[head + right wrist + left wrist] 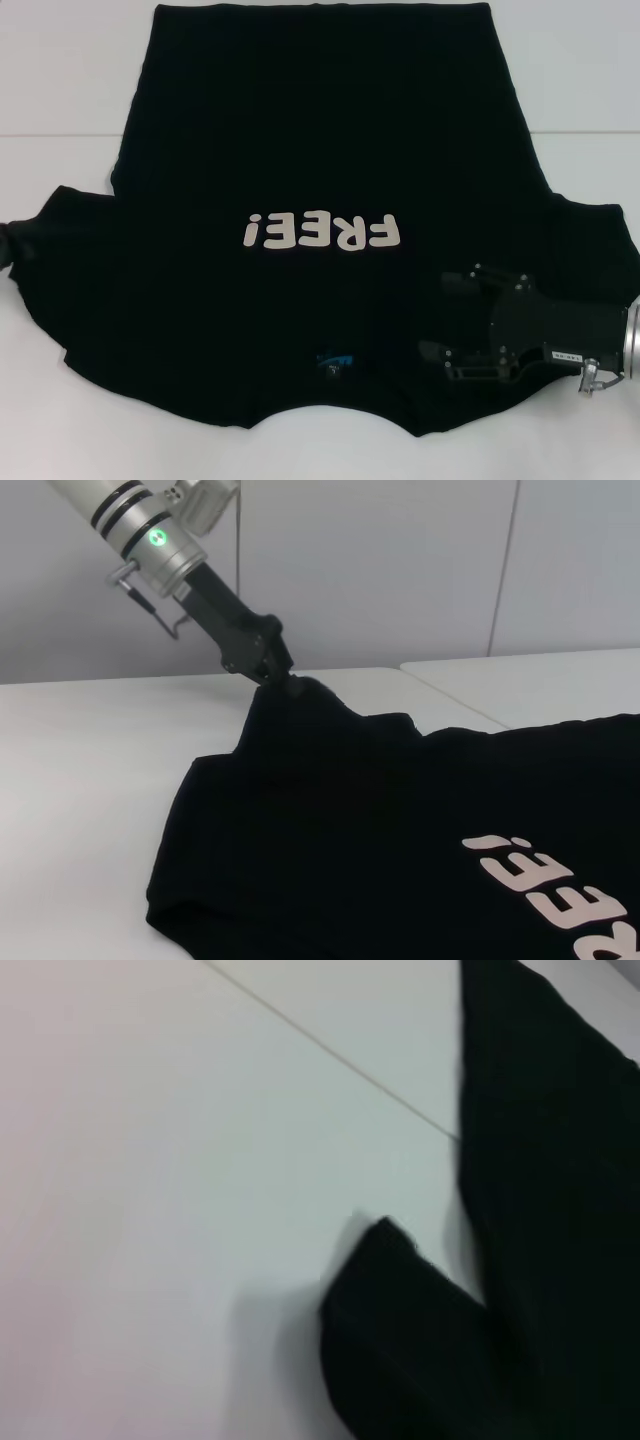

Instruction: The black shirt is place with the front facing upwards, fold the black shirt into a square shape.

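Observation:
The black shirt (320,150) lies spread front up on the white table (60,80). Its cream "FREE!" lettering (322,231) reads upside down from my head view, and the collar with its small blue label (335,361) is at the near edge. My left gripper (272,672) is shut on the tip of the left sleeve (300,695), holding it slightly raised; it shows only at the far left edge (8,245) in the head view. My right gripper (437,318) hovers open over the shirt's near right shoulder. The left wrist view shows only black cloth (540,1210) on the table.
The white tabletop (80,780) surrounds the shirt, with a thin seam line (60,131) running across it on the left. A second white surface (540,680) and a pale panelled wall (400,560) stand behind in the right wrist view.

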### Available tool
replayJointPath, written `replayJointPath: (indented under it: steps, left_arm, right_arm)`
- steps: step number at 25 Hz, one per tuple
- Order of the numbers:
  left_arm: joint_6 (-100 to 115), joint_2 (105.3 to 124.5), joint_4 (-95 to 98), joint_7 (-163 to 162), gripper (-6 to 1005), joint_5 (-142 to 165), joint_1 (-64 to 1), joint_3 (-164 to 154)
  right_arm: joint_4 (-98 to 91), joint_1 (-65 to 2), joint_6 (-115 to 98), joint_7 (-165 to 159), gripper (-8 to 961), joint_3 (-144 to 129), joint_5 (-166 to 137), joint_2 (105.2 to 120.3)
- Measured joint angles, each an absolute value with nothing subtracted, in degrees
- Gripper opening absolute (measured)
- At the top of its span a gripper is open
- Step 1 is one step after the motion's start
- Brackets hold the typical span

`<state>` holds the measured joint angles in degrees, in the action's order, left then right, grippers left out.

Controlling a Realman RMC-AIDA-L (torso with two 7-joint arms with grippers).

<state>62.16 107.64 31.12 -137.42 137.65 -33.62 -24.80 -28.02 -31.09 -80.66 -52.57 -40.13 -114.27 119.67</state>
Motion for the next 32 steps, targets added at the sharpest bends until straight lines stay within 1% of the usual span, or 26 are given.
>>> replayJointPath:
  steps: [4, 6, 8, 10, 13, 14, 22, 24, 26, 28, 30, 31, 32]
  left_arm:
    - [64.78, 108.14, 32.41, -137.40, 17, 137.99, -36.05, -25.62]
    - [66.56, 108.87, 34.14, -137.50, 18, 138.00, -37.65, -27.21]
    - [67.96, 110.12, 36.56, -137.70, 19, 137.92, -39.01, -29.18]
    - [68.85, 112.22, 39.77, -137.80, 21, 137.95, -40.25, -31.52]
    - [68.49, 114.30, 41.81, -138.38, 22, 138.15, -41.19, -35.85]
    - [68.08, 114.60, 41.83, -138.73, 23, 138.15, -41.37, -37.07]
    - [69.72, 115.22, 38.47, -137.73, 156, 135.02, -41.86, -39.88]
    - [73.04, 114.94, 37.34, -135.19, 224, 131.40, -41.37, -39.37]
    - [76.29, 114.16, 35.90, -131.09, 293, 128.18, -40.90, -39.06]
    - [79.63, 113.52, 34.37, -124.23, 361, 125.02, -40.02, -38.67]
    - [83.68, 114.02, 34.08, -114.04, 455, 121.47, -38.02, -37.84]
    - [83.68, 114.02, 34.08, -114.04, 502, 121.47, -38.02, -37.84]
    - [85.47, 114.73, 34.40, -108.98, 549, 119.75, -36.80, -37.38]
  right_arm:
    - [-28.03, -30.99, -80.65, -52.56, 944, -40.21, -114.36, 119.70]
    - [-27.82, -30.97, -80.59, -52.55, 944, -40.20, -114.48, 119.71]
    - [-27.75, -30.96, -80.52, -52.55, 944, -40.20, -114.50, 119.70]
    - [-27.63, -30.95, -80.50, -52.55, 944, -40.23, -114.52, 119.71]
    - [-27.50, -30.94, -80.60, -52.56, 944, -40.35, -114.52, 119.71]
    - [-27.48, -30.94, -80.61, -52.57, 944, -40.37, -114.52, 119.71]
    - [-27.42, -30.91, -80.64, -52.70, 945, -40.26, -114.52, 119.71]
    - [-27.52, -30.83, -80.18, -54.72, 945, -39.83, -114.23, 119.70]
    - [-27.68, -30.84, -79.97, -56.82, 945, -39.47, -114.17, 119.70]
    - [-28.07, -31.05, -79.64, -62.02, 944, -38.42, -114.10, 119.30]
    - [-28.70, -31.34, -79.50, -68.34, 944, -37.25, -114.10, 118.42]
    - [-29.51, -31.36, -79.43, -72.29, 944, -36.89, -114.16, 117.92]
    - [-30.67, -31.33, -79.36, -76.54, 944, -36.74, -114.34, 117.40]
